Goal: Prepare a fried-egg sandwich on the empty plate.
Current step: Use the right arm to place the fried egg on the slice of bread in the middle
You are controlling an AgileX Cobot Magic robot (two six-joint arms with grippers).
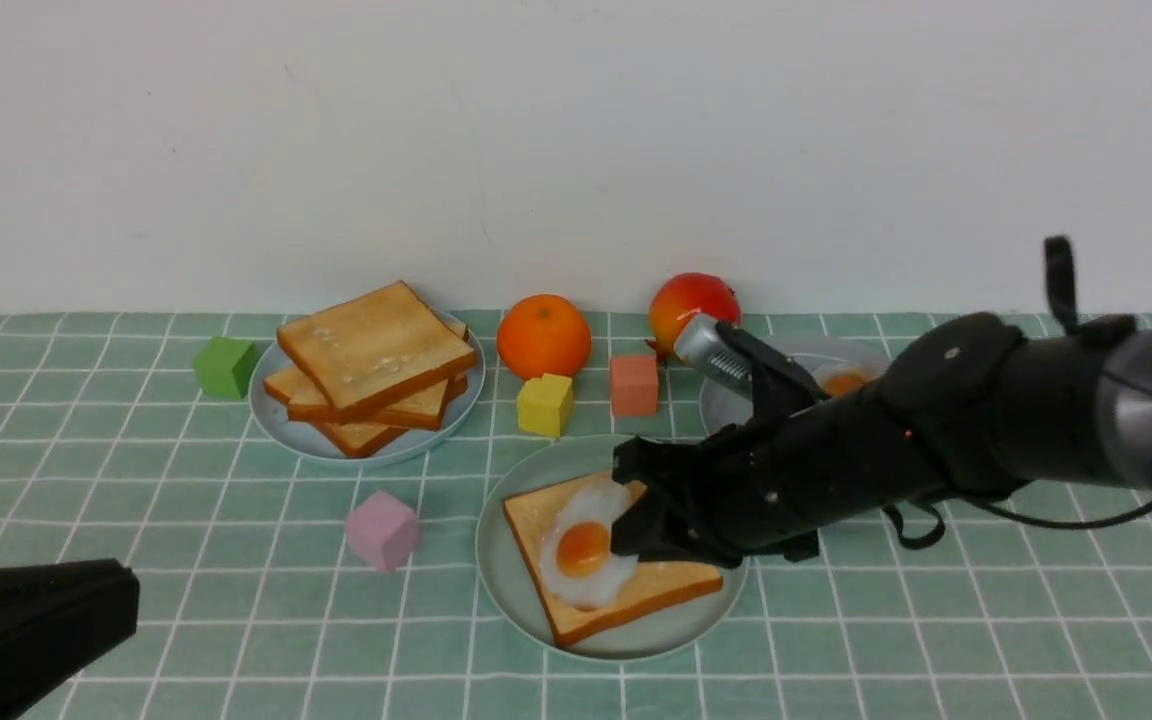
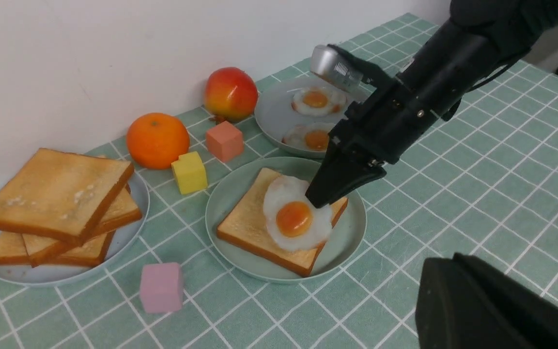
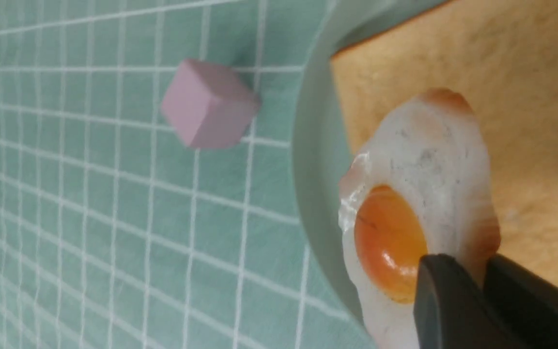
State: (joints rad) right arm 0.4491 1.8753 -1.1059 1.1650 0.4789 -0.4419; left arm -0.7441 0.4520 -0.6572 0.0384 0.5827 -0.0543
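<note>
While right claw (image 1: 624,535) pinches white toy fried egg (image 1: 581,545) on square golden toast slice (image 1: 656,590) on round mint-green plate (image 1: 498,585), left claw (image 1: 121,600) pressed together; risk: egg clings on release, slides off toast.

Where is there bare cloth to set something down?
Bare: the near strip of cloth in front of the pink cube and pale mint-green round plate, and the near right beside that plate. Crowded: the back row, from the bluish-grey plate of toast past the round orange, yellow cube and salmon cube to the red apple.
</note>
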